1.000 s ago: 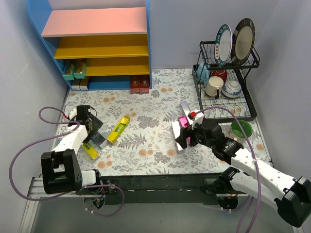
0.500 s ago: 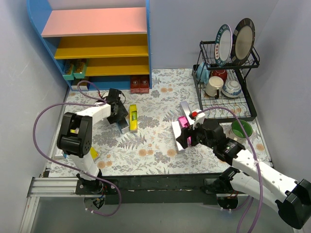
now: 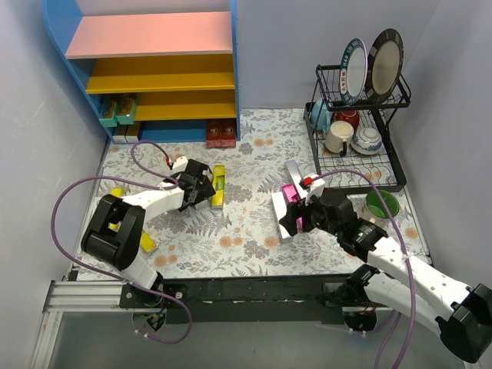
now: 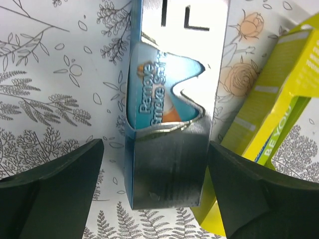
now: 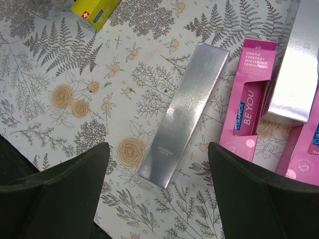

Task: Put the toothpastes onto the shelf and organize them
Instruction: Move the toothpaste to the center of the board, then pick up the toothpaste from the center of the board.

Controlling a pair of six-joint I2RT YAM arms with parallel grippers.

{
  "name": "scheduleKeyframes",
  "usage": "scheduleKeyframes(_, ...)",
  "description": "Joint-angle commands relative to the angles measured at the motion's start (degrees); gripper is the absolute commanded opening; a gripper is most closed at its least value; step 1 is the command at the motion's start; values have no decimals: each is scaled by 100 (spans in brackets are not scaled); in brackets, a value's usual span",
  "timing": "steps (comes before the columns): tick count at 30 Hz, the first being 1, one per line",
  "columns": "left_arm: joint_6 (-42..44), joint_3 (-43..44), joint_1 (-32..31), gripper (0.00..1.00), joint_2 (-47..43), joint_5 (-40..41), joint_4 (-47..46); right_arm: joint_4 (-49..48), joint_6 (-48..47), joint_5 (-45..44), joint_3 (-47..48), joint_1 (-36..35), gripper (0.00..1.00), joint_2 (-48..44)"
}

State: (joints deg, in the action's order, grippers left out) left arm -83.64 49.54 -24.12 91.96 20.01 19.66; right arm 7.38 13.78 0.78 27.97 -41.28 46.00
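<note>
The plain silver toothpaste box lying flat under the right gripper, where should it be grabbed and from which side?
I'd come straight down and pinch the silver box across its narrow width, just on the near side of its middle. It lies flat; the pink box crowds its far end, while the half nearer the right gripper has bare mat on both sides.

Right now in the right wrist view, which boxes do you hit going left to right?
yellow box → flat silver box → pink box → second silver box at the right edge.
</note>
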Motion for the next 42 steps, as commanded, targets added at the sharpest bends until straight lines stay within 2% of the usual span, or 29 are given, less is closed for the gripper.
scheduleKeyframes(1, -381, -655, -225, 81, -161, 143, -286, -228, 81, 54, -19, -3, 88, -12)
scheduleKeyframes(3, -364, -893, -234, 79, -188, 231, -568, -245, 90, 63, -45, 6, 88, -47)
scheduleKeyframes(11, -276, -1245, -242, 61, -126, 196, -1184, -263, 160, 37, -168, -3, 87, -258)
scheduleKeyframes(15, -293, -1271, -260, 51, -310, 56, -1131, -245, 186, 37, -186, -3, 86, -328)
scheduleKeyframes(21, -329, -1210, -278, 46, -1048, 29, -675, -237, 230, 28, -186, -3, 86, -416)
scheduleKeyframes(28, -13, -587, -278, 46, -1707, 143, 283, -219, 222, 28, -125, -3, 86, -425)
scheduleKeyframes(33, 671, 300, -269, 47, -1936, 100, 767, -149, 169, -51, -81, -3, 85, -434)
scheduleKeyframes(39, 1628, 1547, -269, 47, -1761, -49, 1013, -105, 134, -199, -54, -3, 85, -495)
scheduleKeyframes(42, 1955, 2049, -251, 47, -1358, -67, 1075, -96, 99, -227, -46, -3, 85, -513)
